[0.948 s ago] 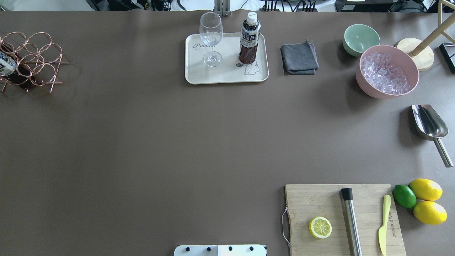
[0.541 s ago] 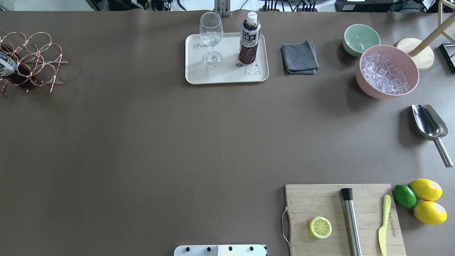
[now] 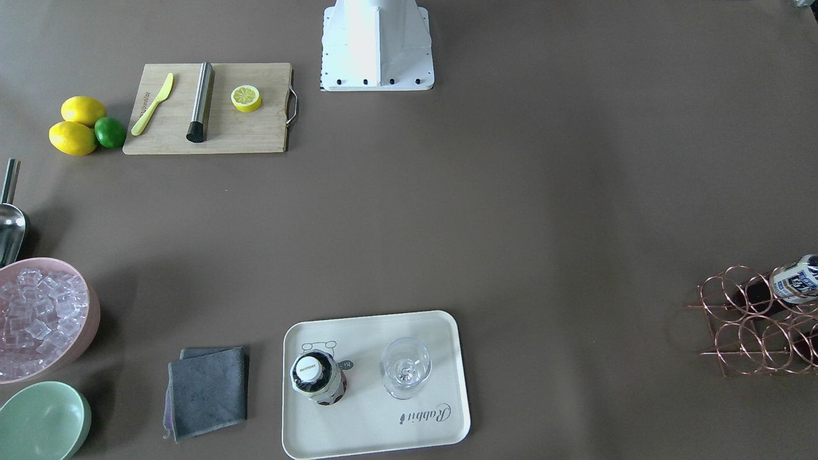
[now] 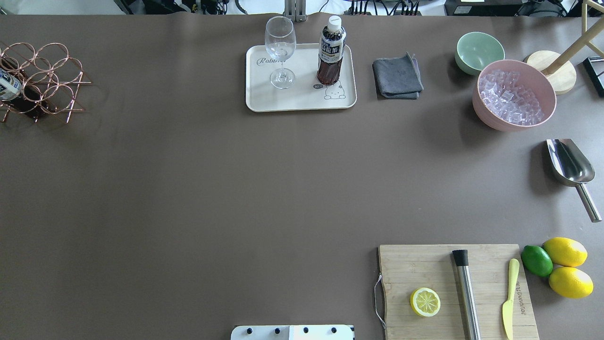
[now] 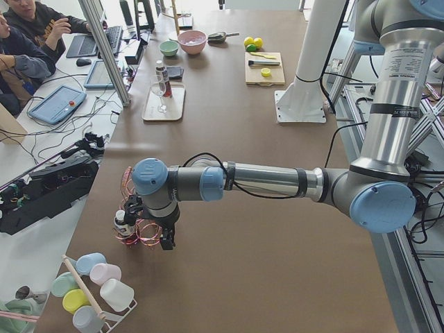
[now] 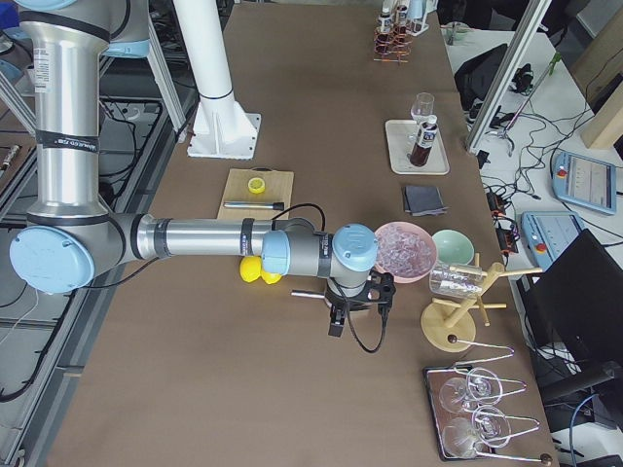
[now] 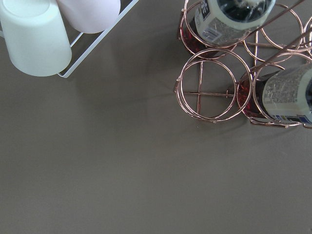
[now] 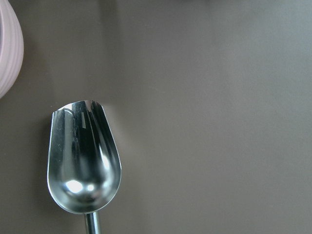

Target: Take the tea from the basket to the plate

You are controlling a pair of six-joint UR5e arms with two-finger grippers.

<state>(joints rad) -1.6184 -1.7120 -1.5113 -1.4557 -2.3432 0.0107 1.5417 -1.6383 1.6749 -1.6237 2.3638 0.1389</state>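
Only partly in frame, basket (image 4: 42, 80); both arms' jaws open.

open surface (image 4: 212, 189) runs between wire rack (image 4: 42, 80) and tray (image 4: 302, 101); on the tray, wine glass (image 4: 280, 47) and tea bottle (image 4: 331, 56) stand apart.

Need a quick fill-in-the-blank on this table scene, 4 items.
On the plate, a tea bottle stands upright beside an empty ____. The pink bowl holds ____. A halved ____ lies on the cutting board. The basket stands on the robot's ____ side of the table.
Missing: glass; ice; lemon; left.
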